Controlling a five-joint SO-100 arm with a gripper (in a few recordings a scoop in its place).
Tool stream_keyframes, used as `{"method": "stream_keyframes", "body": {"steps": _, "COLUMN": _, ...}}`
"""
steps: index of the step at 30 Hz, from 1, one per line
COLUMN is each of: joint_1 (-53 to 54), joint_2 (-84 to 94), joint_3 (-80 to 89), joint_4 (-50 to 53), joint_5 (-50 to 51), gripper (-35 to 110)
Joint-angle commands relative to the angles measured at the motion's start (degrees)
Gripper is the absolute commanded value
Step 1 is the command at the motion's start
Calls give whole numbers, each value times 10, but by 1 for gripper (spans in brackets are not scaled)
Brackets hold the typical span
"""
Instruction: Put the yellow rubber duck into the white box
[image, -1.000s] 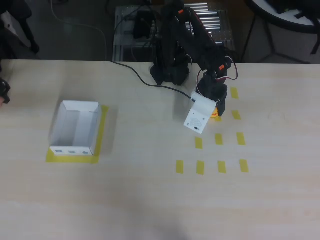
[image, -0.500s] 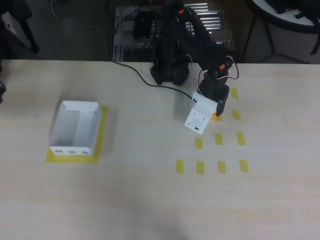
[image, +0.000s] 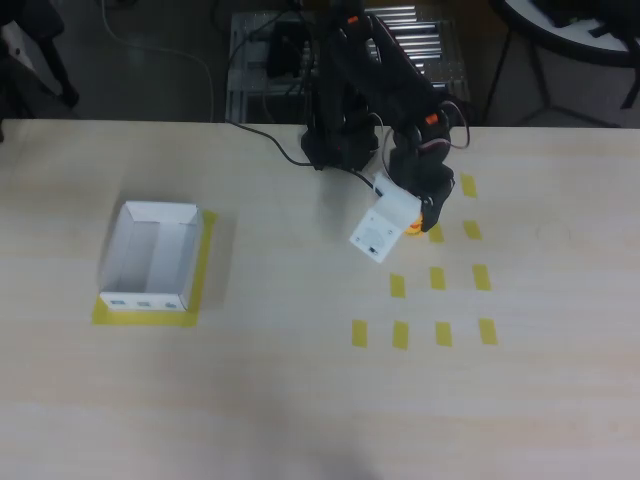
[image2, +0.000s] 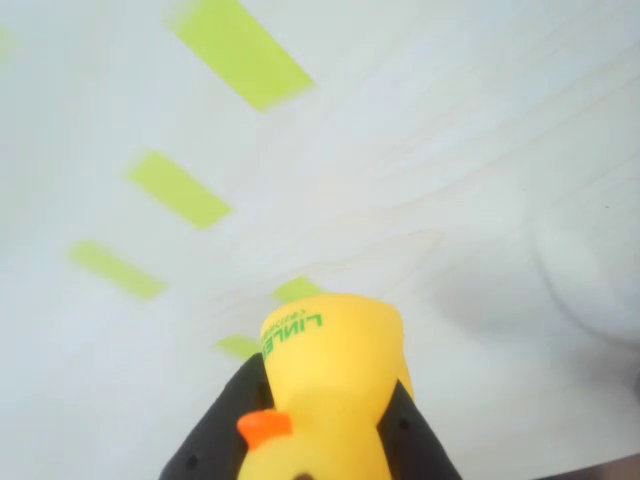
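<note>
The hand (image2: 325, 430) is shut on the yellow rubber duck (image2: 325, 385) and holds it above the tabletop (image: 300, 400), over the yellow tape strips (image: 438, 278). The white box (image: 150, 257) sits well apart, on the left in the overhead view.

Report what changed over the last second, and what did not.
The gripper, shut on the yellow rubber duck, lifted it off the table and swung left in the overhead view, toward the white box. The box and the yellow tape marks stayed put.
</note>
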Motion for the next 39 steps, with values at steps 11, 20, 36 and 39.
{"method": "stream_keyframes", "body": {"steps": 11, "joint_1": 319, "joint_2": 304, "joint_3": -153, "joint_4": 69, "joint_5": -59, "gripper": 0}}
{"method": "stream_keyframes", "body": {"steps": 20, "joint_1": 647, "joint_2": 374, "joint_3": -49, "joint_4": -105, "joint_5": -59, "gripper": 0}}
{"method": "stream_keyframes", "body": {"steps": 36, "joint_1": 821, "joint_2": 25, "joint_3": -58, "joint_4": -327, "joint_5": -99, "gripper": 0}}
{"method": "stream_keyframes", "body": {"steps": 39, "joint_1": 821, "joint_2": -27, "joint_3": -95, "joint_4": -308, "joint_5": -99, "gripper": 0}}
